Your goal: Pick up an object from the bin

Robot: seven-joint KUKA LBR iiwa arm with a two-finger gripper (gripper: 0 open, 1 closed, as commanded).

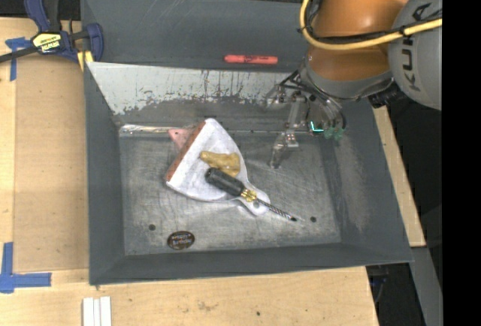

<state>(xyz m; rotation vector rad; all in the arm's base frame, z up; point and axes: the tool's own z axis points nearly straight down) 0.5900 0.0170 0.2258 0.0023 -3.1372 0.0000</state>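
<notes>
My gripper (279, 154) hangs low over the bin's floor, right of centre toward the back. It is over bare floor, and I see nothing held in it. The nearest things lie to its left and front-left. A small tan lump (220, 161) rests on a white cloth (219, 138). A screwdriver (227, 182) with a black handle lies across the cloth's front corner. Its metal shaft points to the front right, ending a short way in front of the gripper.
A flat pink-brown piece (186, 152) lies along the cloth's left edge. A dark round disc (180, 240) sits near the front left corner. The arm with its orange cover hangs over the bin's back right corner. Bare floor shows to the right and front.
</notes>
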